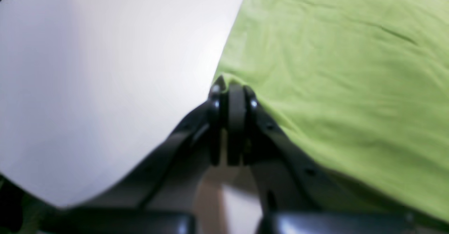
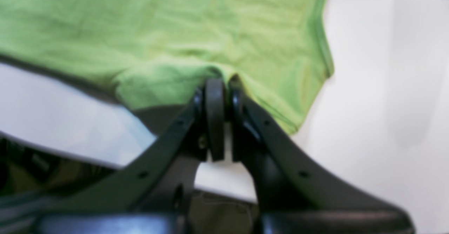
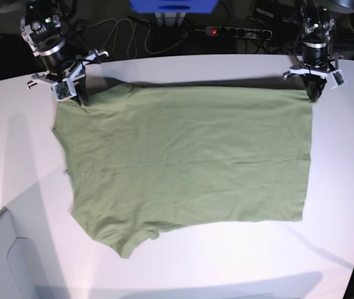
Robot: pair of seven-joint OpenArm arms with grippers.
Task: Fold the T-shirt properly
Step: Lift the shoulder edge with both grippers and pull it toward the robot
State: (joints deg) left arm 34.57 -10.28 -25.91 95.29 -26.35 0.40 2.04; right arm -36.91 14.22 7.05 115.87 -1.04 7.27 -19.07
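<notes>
The green T-shirt (image 3: 189, 162) is spread out over the white table (image 3: 183, 268) with its far edge held up off it, neck end to the left and hem to the right. My left gripper (image 3: 314, 94) is shut on the shirt's far right corner; in the left wrist view its fingertips (image 1: 231, 86) pinch the edge of the T-shirt (image 1: 333, 69). My right gripper (image 3: 79, 98) is shut on the far left corner by the sleeve; in the right wrist view the gripper (image 2: 222, 81) bites a bunched fold of the T-shirt (image 2: 158, 34). The other sleeve (image 3: 130, 240) points toward the near edge.
Behind the table's curved far edge lie a power strip (image 3: 238, 31), cables and a blue object (image 3: 174, 6). A grey panel (image 3: 2, 261) sits at the near left corner. Bare white tabletop surrounds the shirt on the near side and left.
</notes>
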